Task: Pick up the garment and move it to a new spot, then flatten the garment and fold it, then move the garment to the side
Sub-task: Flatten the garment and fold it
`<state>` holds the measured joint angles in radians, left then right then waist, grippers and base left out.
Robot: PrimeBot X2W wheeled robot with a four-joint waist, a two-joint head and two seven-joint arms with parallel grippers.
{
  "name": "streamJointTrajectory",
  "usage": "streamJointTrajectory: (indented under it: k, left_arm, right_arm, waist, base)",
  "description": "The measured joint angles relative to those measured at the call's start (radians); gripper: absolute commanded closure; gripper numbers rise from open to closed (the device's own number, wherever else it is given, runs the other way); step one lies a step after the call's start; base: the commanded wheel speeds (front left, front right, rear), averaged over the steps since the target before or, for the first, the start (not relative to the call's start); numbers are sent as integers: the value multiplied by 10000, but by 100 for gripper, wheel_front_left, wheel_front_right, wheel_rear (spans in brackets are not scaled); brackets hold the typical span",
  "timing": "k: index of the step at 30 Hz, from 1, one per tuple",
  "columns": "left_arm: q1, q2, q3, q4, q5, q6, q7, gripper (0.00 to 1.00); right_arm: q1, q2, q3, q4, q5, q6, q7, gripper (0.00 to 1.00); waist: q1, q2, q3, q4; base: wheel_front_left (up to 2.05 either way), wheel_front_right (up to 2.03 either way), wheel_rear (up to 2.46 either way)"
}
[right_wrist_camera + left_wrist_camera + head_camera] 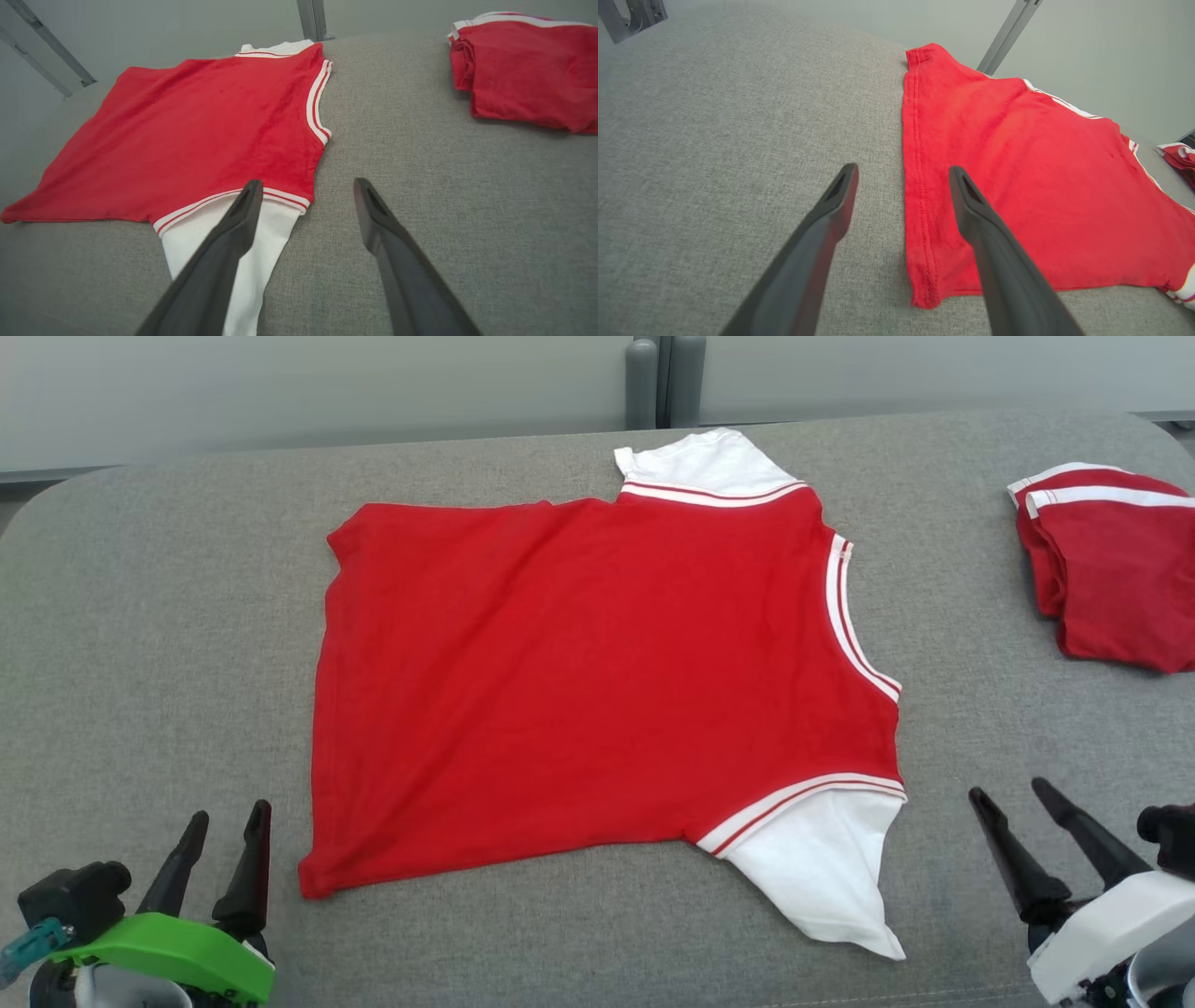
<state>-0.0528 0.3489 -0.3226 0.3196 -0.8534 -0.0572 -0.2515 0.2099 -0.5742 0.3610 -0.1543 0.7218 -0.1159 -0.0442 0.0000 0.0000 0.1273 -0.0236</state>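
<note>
1. Left gripper: jaws wide, empty. I see it near the shirt's hem corner, off the cloth.
2. Right gripper: jaws wide, empty, beside the near white sleeve.
3. Shirt lies flat mid-pad, neckline toward the robot's right.
4. Left wrist view gives me hem stitching; right wrist view, the neck trim.
5. Folded red pile far right, well apart.

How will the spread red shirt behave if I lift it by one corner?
Probably floppy and light: the red shirt lies thin and flat, so it should drape from one pinch. The grey fabric surface looks textured, so dragging may bunch it.
</note>
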Motion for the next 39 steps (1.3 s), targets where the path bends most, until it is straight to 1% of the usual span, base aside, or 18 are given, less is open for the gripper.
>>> streamJointTrajectory:
  k: [4,6,7,12,15,18,21,25,32,35,39]
  left_arm:
    - [9,-25,617,-746,278,182,-2,0]
    - [2,-42,723,-988,522,234,-2,0]
    - [2,-42,723,-988,522,234,-2,0]
    - [4,-305,886,-1440,872,238,-2,0]
    - [12,-474,888,-1476,1028,238,-2,0]
    - [30,-514,853,-1476,1231,238,-2,0]
    - [29,-587,717,-1383,1306,217,-2,0]
    - [21,-757,667,-1304,1421,165,-2,0]
    - [-96,-989,431,-757,1772,46,-2,0]
    - [-123,-1143,351,-600,1824,40,-2,0]
    - [-126,-1179,336,-403,1862,-35,-2,0]
  right_arm:
    - [-633,17,-621,-332,-612,-36,-826,0]
    - [-866,71,-773,-397,-895,-77,-1202,0]
    - [-866,71,-773,-397,-895,-77,-1202,0]
    - [-1013,245,-803,-349,-1816,-79,-1944,0]
    - [-1011,752,-802,-230,-1885,-81,-2006,0]
    - [-1011,1068,-836,69,-2059,-82,-2019,0]
    - [-1019,1241,-853,558,-2336,-92,-2031,0]
    - [-1279,1687,-744,1076,-2495,-92,-2033,0]
    - [-1636,2115,-754,1881,-2690,-92,-2067,0]
    - [-1680,2383,-786,2092,-2840,-92,-2075,0]
    - [-1872,2669,-878,2109,-3003,-92,-2077,0]
  waist:
    - [0,0,-44,22]
    - [0,0,-72,48]
    - [0,0,-72,48]
    - [0,0,-205,179]
    - [0,0,-271,291]
    - [0,0,-295,412]
    - [0,0,-292,508]
    - [0,0,-289,547]
    - [0,0,-438,588]
    - [0,0,-528,603]
    - [1,0,-570,572]
  base:
    - [0,0,0]
    - [0,0,0]
    - [0,0,0]
    - [0,0,0]
    - [0,0,0]
    - [0,0,0]
    - [0,0,0]
    - [0,0,0]
    - [0,0,0]
    - [0,0,0]
    - [0,0,0]
